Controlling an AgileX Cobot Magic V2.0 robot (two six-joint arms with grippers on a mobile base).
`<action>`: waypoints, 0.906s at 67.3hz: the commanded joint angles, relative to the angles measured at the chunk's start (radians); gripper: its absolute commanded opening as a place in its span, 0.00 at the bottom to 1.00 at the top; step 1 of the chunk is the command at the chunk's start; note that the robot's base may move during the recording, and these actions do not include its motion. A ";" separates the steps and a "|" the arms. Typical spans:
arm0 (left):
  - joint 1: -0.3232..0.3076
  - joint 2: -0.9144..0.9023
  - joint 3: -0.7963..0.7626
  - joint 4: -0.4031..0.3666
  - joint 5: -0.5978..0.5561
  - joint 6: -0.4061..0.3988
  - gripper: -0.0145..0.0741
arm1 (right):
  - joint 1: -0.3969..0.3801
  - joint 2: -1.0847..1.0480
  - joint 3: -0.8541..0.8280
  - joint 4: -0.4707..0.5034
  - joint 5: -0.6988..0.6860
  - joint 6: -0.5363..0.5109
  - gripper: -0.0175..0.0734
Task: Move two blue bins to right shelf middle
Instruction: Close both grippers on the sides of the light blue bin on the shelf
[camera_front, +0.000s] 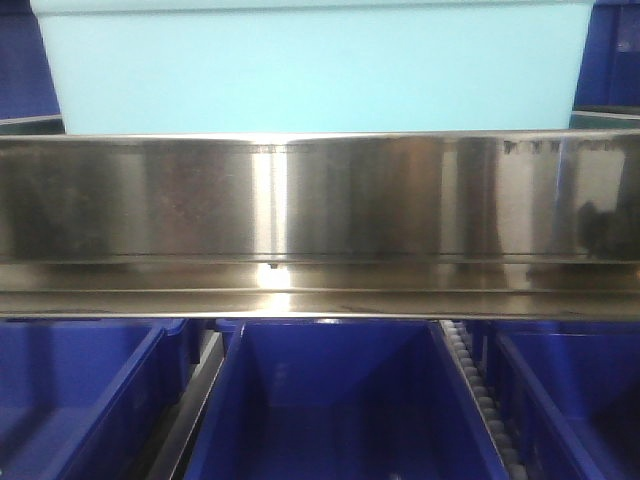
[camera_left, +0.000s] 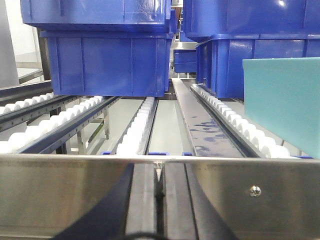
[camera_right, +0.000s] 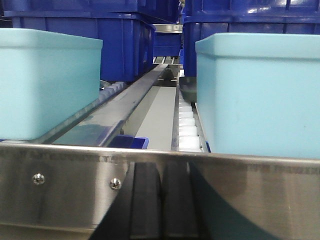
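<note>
Two rectangular bins of smooth, pale icy-blue plastic with lipped rims sit on white rollers (camera_right: 189, 131) behind a shiny stainless steel rail (camera_right: 65, 180). A flat metal divider (camera_right: 125, 105) separates the left pale bin (camera_right: 47, 85) from the right pale bin (camera_right: 260, 95). Ribbed dark blue bins (camera_right: 125, 45) stand behind. The left pincer and right pincer show only as dark reflections, so whether they are open or closed cannot be told.

place: warehouse stockroom | evidence: steel rack shelf (camera_front: 320, 200), roller tracks (camera_left: 137, 137), stacked dark-blue bins (camera_left: 107, 65)
</note>
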 joint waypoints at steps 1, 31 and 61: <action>0.003 -0.004 -0.001 -0.006 -0.015 0.000 0.04 | 0.002 -0.004 -0.001 -0.006 -0.020 -0.005 0.01; 0.003 -0.004 -0.001 -0.002 -0.121 0.000 0.04 | 0.002 -0.004 -0.001 -0.006 -0.020 -0.005 0.01; 0.003 -0.004 -0.005 -0.006 -0.226 0.000 0.04 | 0.000 -0.004 -0.001 -0.006 -0.199 -0.005 0.01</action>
